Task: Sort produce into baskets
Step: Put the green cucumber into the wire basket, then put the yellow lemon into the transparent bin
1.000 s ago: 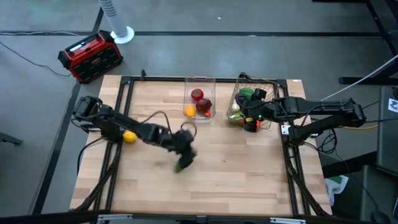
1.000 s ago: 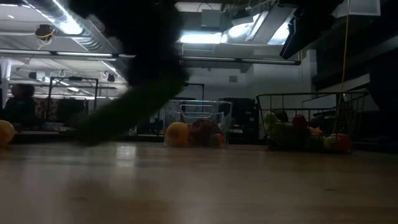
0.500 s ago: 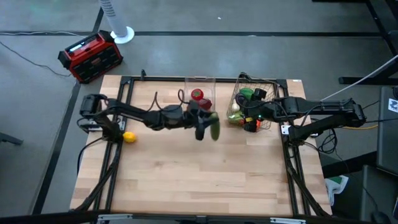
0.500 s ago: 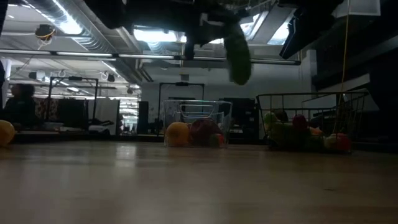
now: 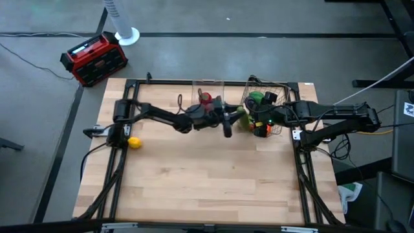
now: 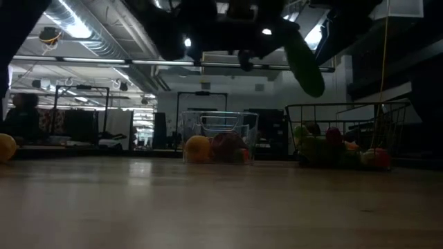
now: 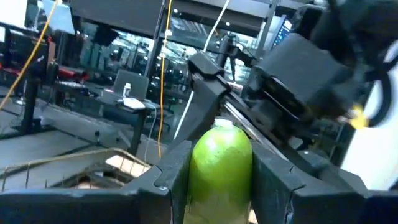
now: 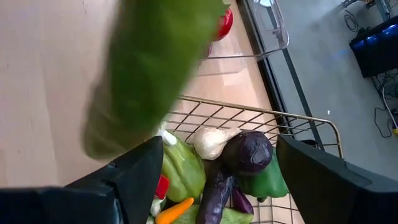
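Desk [image 5: 213, 181]: pale wood planks in a black frame, on grey floor. Lemon [image 5: 134, 143] lies near the left edge. Red-black box [image 5: 94, 59] and white fan base [image 5: 127, 35] stand on the floor beyond.

Room, low view: ceiling strip lights, dark racks.

Left gripper [image 5: 228, 121]: clamped on a cucumber [image 7: 221, 163], held aloft between clear bin [image 5: 208, 85] and wire basket [image 5: 278, 87].

Right gripper [image 5: 257, 120]: fingers apart, over the wire basket's garlic [image 8: 208, 142], eggplant [image 8: 247, 151], green peppers [image 8: 180, 168].

Hard to make out: bin contents beyond one red fruit [image 5: 205, 98]; cucumber blurred in right wrist view.
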Controlling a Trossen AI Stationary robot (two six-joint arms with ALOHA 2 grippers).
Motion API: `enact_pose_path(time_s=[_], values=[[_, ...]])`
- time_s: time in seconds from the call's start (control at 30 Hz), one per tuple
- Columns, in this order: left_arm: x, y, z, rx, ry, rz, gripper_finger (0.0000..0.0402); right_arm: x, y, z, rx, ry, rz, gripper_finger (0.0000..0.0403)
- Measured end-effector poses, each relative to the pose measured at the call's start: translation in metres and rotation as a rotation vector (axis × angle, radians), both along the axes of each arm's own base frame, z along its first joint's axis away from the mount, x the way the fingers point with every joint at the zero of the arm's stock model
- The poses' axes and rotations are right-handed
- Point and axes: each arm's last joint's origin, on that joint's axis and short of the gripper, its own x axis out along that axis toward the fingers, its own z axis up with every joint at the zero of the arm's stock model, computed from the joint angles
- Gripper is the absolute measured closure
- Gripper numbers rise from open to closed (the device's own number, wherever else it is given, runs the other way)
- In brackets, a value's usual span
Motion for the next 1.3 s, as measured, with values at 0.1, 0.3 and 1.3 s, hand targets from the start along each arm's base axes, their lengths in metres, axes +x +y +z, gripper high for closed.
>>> enact_pose_path(time_s=[0.1, 0.3, 1.3], values=[[0.012, 0.005, 0.001, 0.02, -0.01, 0.012, 0.0274, -0.001, 0.0, 0.0, -0.005, 0.008, -0.002, 0.0095], [0.016, 0.014, 0.006, 0.057, -0.021, 0.035, 0.0274, -0.001, -0.001, 0.0, -0.012, 0.004, -0.007, 0.0095], [0.013, 0.046, -0.005, 0.126, 0.138, 0.124, 0.0195, 0.0, 0.0, 0.0, -0.003, 0.0, 0.001, 0.0095]])
